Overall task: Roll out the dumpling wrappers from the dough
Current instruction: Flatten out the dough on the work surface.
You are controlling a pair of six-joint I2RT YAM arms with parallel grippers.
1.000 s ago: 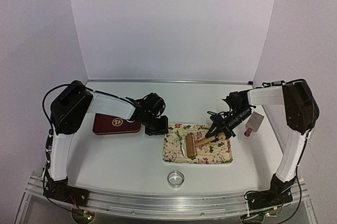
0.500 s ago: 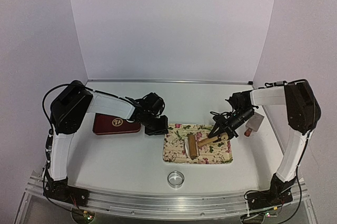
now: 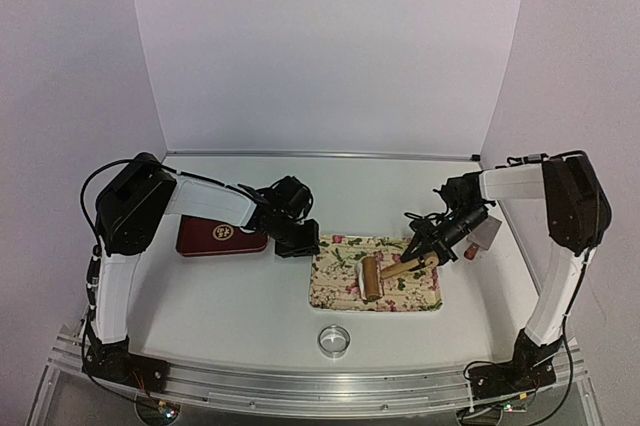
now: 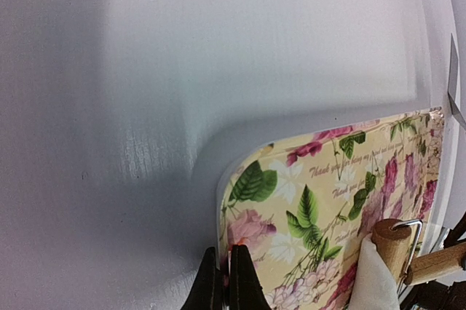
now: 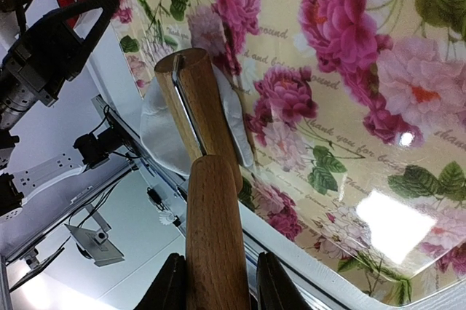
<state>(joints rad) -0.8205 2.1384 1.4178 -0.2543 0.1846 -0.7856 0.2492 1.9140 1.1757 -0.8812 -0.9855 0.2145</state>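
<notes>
The dough (image 5: pixel 156 129) lay flattened (a white sheet, partly under the barrel) on the floral tray (image 3: pixel 420 296), beneath the wooden roller (image 5: pixel 196 102). The right gripper (image 5: pixel 216 281) clenched the roller's handle. The left gripper (image 4: pixel 226 282) was pressed closed at the tray's corner. A metal ring (image 3: pixel 334 339) stood apart, nearer the arm bases.

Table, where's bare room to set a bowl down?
Bare: the back strip behind the floral mat; front left, between the red case and the ring cutter. Crowded: the mat, with roller and dough.
</notes>
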